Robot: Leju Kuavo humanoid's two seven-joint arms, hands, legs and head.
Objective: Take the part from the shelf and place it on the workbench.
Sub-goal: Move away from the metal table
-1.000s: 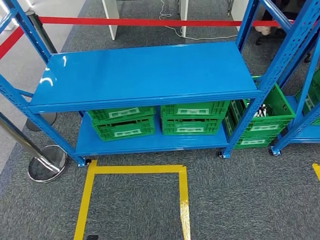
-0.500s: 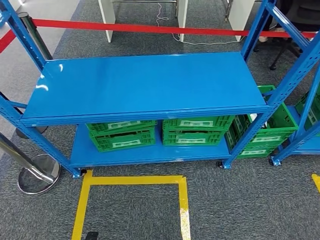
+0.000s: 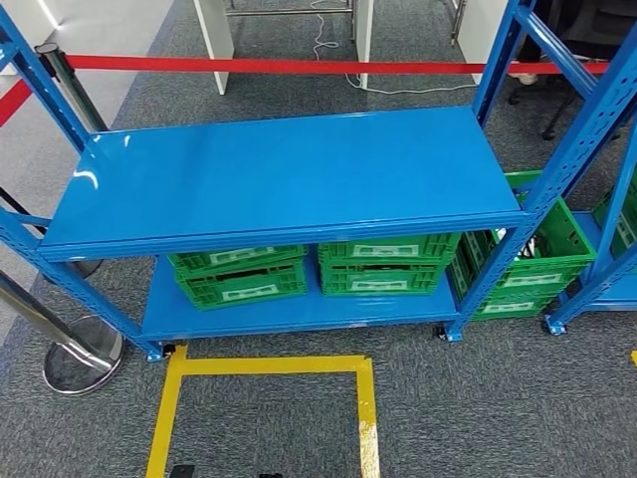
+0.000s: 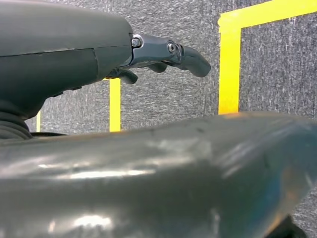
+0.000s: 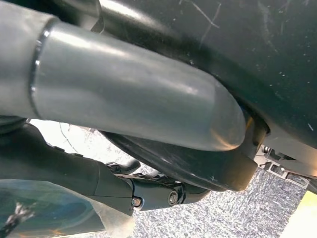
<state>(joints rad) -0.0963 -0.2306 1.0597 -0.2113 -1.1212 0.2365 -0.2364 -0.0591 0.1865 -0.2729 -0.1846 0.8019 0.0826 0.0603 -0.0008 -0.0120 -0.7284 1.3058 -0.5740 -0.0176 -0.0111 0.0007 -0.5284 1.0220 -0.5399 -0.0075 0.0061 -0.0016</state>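
A blue metal shelf (image 3: 286, 179) stands in front of me in the head view, and its top board is bare. On its lower board (image 3: 301, 311) sit four green crates (image 3: 239, 277) (image 3: 383, 264) in two stacks. Another green crate (image 3: 552, 264) stands at the right, beyond the shelf's post, with small white and black items (image 3: 519, 242) inside, too small to tell apart. My left hand (image 4: 157, 52) hangs over the grey carpet, fingers stretched out and holding nothing. My right hand (image 5: 149, 191) also hangs low with straight fingers and nothing in it.
A square of yellow floor tape (image 3: 271, 365) lies on the carpet just before the shelf. A red barrier belt (image 3: 301, 66) runs behind it, and a chrome stanchion base (image 3: 79, 358) stands at the left. Another blue rack (image 3: 601, 149) adjoins on the right.
The whole picture has shifted, so the camera has moved; the shelf now lies a little lower in the picture. The crates have not moved on the shelf.
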